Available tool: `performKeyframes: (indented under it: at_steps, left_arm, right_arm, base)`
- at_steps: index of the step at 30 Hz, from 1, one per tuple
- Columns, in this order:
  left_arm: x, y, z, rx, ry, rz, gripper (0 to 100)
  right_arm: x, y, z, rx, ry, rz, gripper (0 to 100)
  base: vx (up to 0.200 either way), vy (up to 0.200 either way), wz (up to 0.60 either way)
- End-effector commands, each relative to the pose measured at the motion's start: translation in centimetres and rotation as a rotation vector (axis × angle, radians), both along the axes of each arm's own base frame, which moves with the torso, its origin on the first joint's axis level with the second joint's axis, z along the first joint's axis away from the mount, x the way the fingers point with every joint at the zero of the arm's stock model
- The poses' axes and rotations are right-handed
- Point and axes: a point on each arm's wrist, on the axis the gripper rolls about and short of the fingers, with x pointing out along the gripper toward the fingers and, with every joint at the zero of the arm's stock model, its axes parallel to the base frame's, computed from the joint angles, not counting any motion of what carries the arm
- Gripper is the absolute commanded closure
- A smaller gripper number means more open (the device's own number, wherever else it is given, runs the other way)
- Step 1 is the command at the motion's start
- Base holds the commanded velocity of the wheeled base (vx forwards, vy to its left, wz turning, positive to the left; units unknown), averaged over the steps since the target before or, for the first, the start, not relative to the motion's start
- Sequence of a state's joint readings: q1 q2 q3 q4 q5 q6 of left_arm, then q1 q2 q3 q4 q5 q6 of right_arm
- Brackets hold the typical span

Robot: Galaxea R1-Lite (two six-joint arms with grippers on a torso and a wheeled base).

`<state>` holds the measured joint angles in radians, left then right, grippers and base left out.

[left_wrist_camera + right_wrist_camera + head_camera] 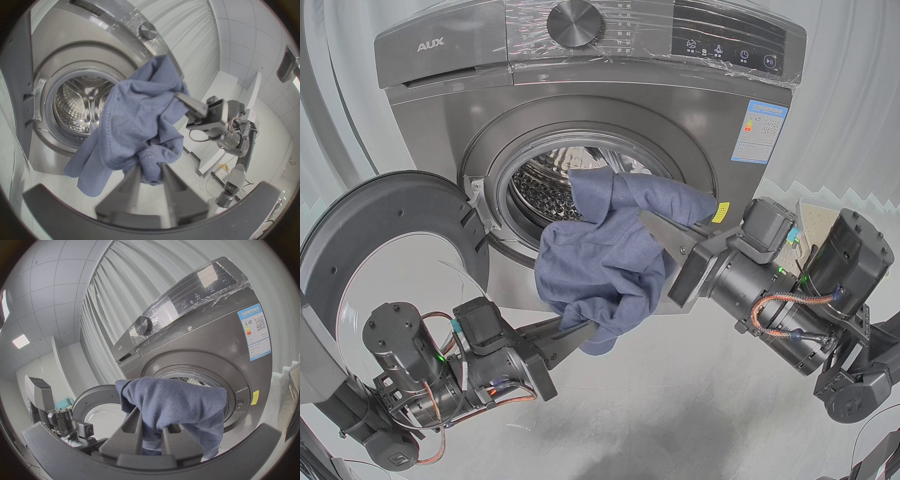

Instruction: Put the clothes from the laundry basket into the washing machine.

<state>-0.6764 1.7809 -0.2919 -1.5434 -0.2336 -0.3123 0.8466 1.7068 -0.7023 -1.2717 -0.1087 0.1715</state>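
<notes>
I've got the left gripper (pixel 589 326) and right gripper (pixel 645 217) both clenched on the blue knit garment (pixel 600 256), slung between them just outside the round port of the washing machine (pixel 444 125). Its limp, soft folds hang low, so I'd expect a tail to snag the lower rim short of the dimpled steel drum (pixel 540 190).

Upper left, the washing machine (pixel 444 125) carries a logo (pixel 430 44) on its drawer (pixel 456 59); its blue label (pixel 759 131), upper right, has small, unreadable print.
</notes>
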Motion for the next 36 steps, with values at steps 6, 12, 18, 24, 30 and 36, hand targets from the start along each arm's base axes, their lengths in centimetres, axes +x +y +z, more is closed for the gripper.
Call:
performKeyframes:
  at_steps: [6, 12, 18, 24, 30, 36]
  left_arm:
    - [2.9, -1.0, -3.4, 0.06, 0.088, 0.046, 0]
    - [4.7, -1.6, -3.9, 0.055, 0.082, 0.083, 0]
    - [5.5, -1.5, -4.4, 0.059, 0.086, 0.109, 0]
    - [6.1, -1.5, -4.9, 0.062, 0.096, 0.118, 0]
    - [7.1, -2.2, -5.5, 0.059, 0.096, 0.114, 0]
    - [8.0, -2.8, -5.5, 0.045, 0.08, 0.112, 0]
  right_arm:
    - [0.0, 0.1, 0.0, 0.002, -0.002, 0.002, 100]
    - [-0.1, 0.0, 0.1, 0.004, -0.004, 0.005, 100]
    - [-0.2, 0.0, 0.2, 0.006, -0.005, 0.005, 100]
    - [-0.2, 0.0, 0.1, 0.004, -0.004, 0.008, 100]
    - [-0.2, 0.1, 0.1, 0.003, -0.003, 0.009, 100]
    - [-0.3, 0.1, 0.1, 0.003, -0.003, 0.011, 100]
  base:
    - [0.0, 0.0, 0.0]
    - [0.0, 0.0, 0.0]
    - [0.0, 0.0, 0.0]
    - [0.0, 0.0, 0.0]
    - [0.0, 0.0, 0.0]
    - [0.0, 0.0, 0.0]
